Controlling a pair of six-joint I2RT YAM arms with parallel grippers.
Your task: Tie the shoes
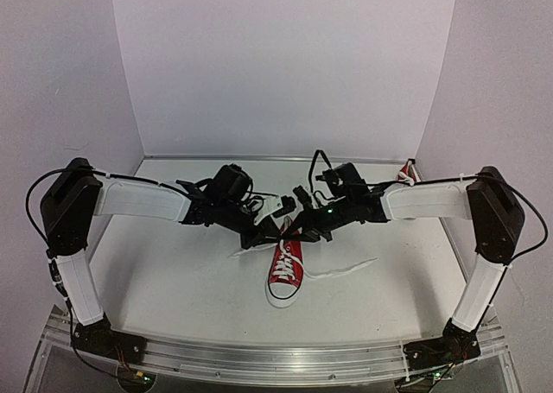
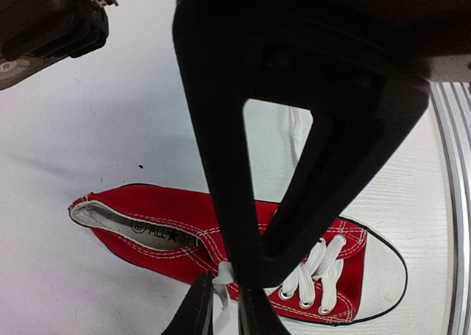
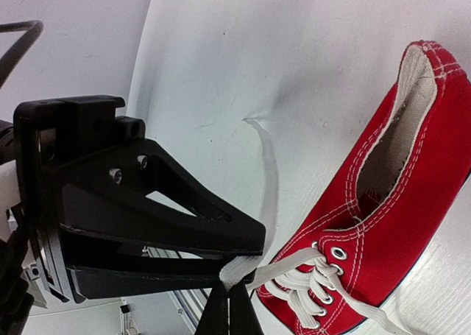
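Note:
One red shoe [image 1: 286, 265] with a white toe cap lies mid-table, toe toward the arm bases. It also shows in the left wrist view [image 2: 147, 228] and the right wrist view [image 3: 401, 195]. My left gripper [image 1: 263, 234] and right gripper [image 1: 299, 229] meet just above its laced part and cross closely. The left gripper [image 2: 224, 309] is shut on a white lace [image 2: 221, 280]. The right gripper [image 3: 229, 309] is shut on a white lace [image 3: 254, 265] that runs to the top eyelets. A second red shoe [image 1: 406, 170] shows partly behind the right arm.
Loose lace ends trail on the table, one right of the shoe [image 1: 346, 268] and one left of it [image 1: 238, 253]. White walls close the back and sides. The aluminium rail [image 1: 276, 358] runs along the near edge.

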